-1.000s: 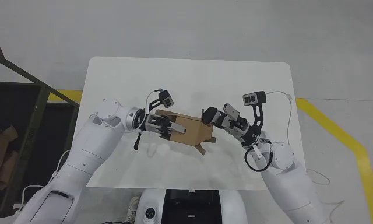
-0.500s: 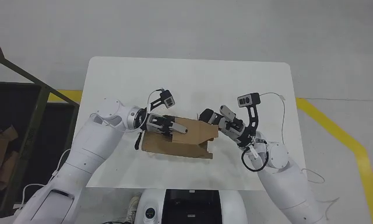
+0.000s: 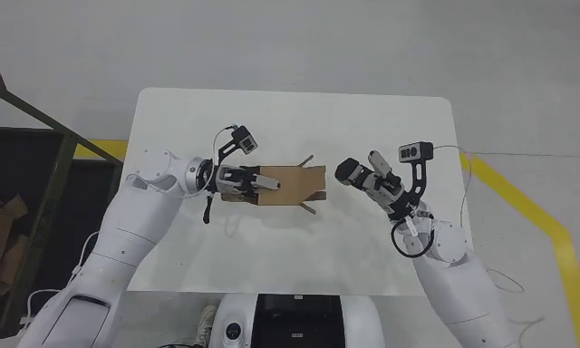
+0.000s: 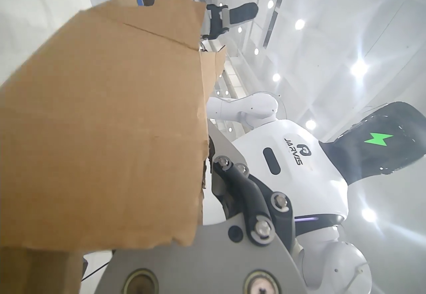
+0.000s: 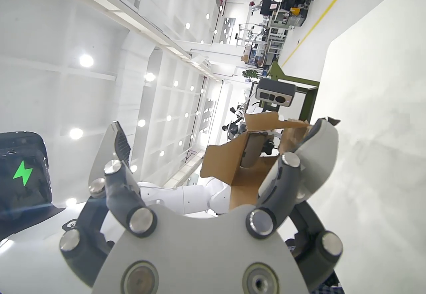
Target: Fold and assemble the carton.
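I have the carton [image 3: 290, 182] roughly mid-table [image 3: 381, 121], lying lengthwise btw my two arms. It's only half formed, w/ loose flaps [image 3: 309, 159] sticking out at its open end. I can't tell whether its underside rests on the table or hangs just above it.

L hand [image 3: 261, 180] is clamped on the carton's wall at the end away from the flaps. On the R wrist cam one of its fingers [image 5: 251, 149] shows inside the box, so it's pinching a single panel. R hand [image 3: 349, 173] sits just off the carton's open end, not touching, fingers spread wide w/ nothing in them.

What worries me:
- **Weak hold:** it's a one-panel grip on thin cardboard. Any push from the flap end will prob. pivot the carton around that pinch, or the wall buckles and slips out.
- **R hand catching a flap:** coming in this wide, a fingertip could catch a flap edge instead of its face. That would crease it off the score line or bend it outward.
- **Shape collapsing:** too much force along the carton's length and the tube could collapse flat, b/c nothing braces the far side.
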